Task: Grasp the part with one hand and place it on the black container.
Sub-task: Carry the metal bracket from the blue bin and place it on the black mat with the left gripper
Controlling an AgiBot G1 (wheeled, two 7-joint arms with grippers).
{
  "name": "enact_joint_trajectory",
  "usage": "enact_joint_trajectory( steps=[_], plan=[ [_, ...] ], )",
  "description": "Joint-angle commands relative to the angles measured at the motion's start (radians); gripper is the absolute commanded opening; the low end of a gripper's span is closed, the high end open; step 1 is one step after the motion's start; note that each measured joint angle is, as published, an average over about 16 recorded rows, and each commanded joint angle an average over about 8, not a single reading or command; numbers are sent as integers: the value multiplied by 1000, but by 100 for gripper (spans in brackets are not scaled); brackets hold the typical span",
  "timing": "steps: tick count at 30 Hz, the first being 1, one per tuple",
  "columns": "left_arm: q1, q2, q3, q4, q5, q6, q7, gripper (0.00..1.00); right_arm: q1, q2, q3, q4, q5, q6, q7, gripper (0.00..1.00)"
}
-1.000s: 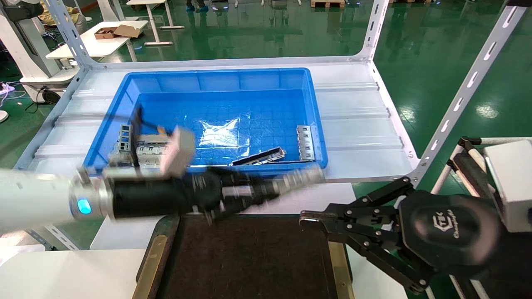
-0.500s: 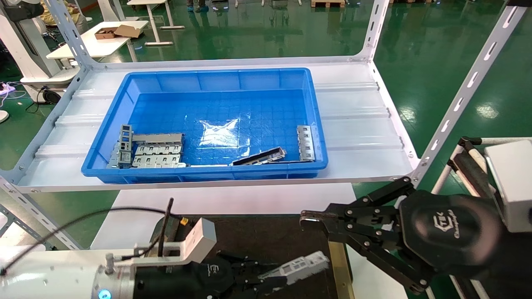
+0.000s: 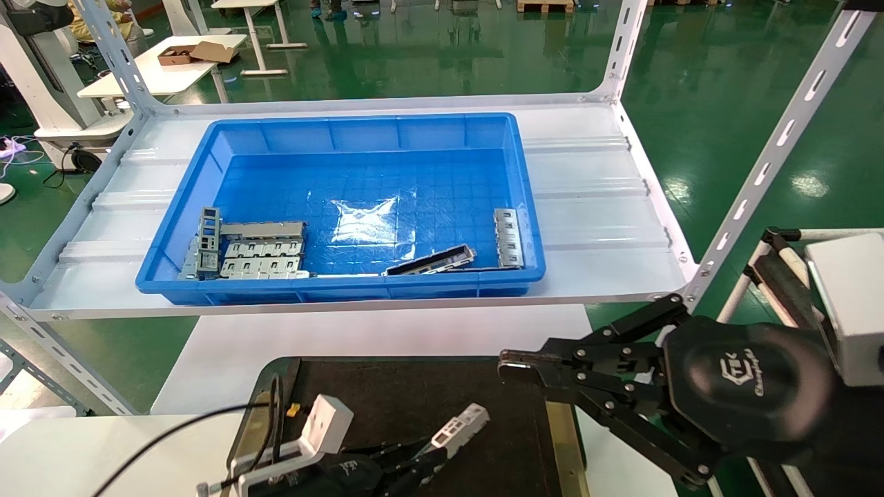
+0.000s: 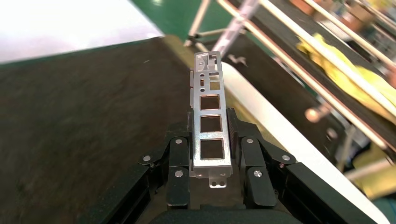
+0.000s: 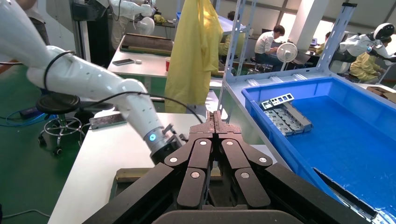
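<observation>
Left claw (image 3: 414, 464) is clamped tight on the slim silver-grey stamped metal bracket with square cut-outs (image 3: 459, 428), over the near part of the flat black felt-topped tray with brass side strips (image 3: 442, 386). The bracket's long axis runs forward from the fingers, tipped up toward the far right. Right claw (image 3: 514, 364) sits pinched shut, empty, beside the tray's right edge. Looks like lowering comes next.

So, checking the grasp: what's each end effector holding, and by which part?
Left end effector clamps the part at its near end; right end effector holds nothing.
</observation>
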Motion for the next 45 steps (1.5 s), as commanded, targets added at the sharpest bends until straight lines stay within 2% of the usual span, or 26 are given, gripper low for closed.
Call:
enact_joint_trajectory(
  steps=[1, 9, 20, 33, 45],
  plan=[
    [45, 1, -5, -43, 8, -73, -34, 0, 0, 0, 0, 0, 0, 0, 0, 0],
    [141, 66, 15, -116, 90, -363, -159, 0, 0, 0, 0, 0, 0, 0, 0, 0],
    [165, 196, 66, -60, 176, -658, -272, 0, 0, 0, -1, 0, 0, 0, 0, 0],
    [145, 295, 123, 27, 184, -813, -326, 0, 0, 0, -1, 0, 1, 0, 0, 0],
    [126, 327, 182, 98, 144, -883, -336, 0, 0, 0, -1, 0, 1, 0, -1, 0]
  ],
)
